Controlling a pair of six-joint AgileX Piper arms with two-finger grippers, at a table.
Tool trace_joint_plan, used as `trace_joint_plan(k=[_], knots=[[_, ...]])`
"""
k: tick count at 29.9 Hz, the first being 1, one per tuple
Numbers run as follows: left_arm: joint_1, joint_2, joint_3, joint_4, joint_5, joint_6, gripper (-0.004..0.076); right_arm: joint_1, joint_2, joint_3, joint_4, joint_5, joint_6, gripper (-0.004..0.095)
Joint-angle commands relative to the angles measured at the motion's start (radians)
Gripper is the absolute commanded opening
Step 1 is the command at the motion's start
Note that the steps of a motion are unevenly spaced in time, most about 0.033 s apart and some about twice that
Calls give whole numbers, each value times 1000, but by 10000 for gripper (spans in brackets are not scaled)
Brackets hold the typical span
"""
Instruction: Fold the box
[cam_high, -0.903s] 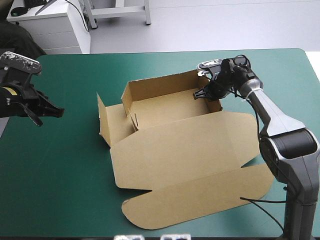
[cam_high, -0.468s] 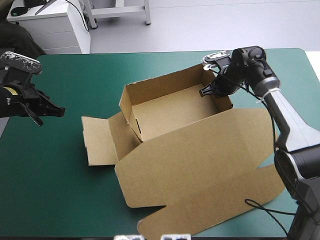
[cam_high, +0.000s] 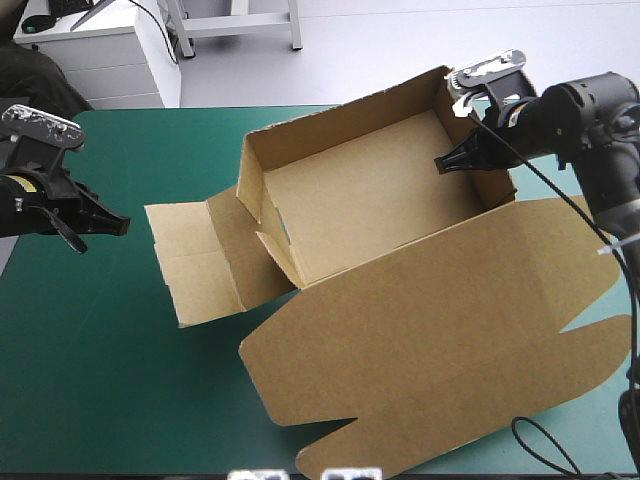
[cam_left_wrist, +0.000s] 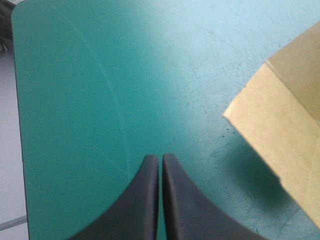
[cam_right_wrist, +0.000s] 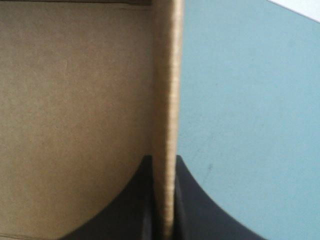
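Right wrist view: the right gripper (cam_right_wrist: 163, 161) is clamped on the brown box (cam_high: 360, 200) by its side wall (cam_right_wrist: 167, 75), I guess to tilt it up mid-table. The left gripper (cam_left_wrist: 160, 160) is closed and empty, parked over the teal-green cover (cam_left_wrist: 100, 75) near the left edge.

Teal-green-covered table (cam_high: 120, 380), brown box (cam_high: 370, 210) held up above it, lid (cam_high: 450, 330) flat
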Motion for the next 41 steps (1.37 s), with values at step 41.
trace_joint_plan(k=[41], knots=[[-1,34,629,-1329,-343,689,16,-115,-223,52,140,-25,-18,-19]])
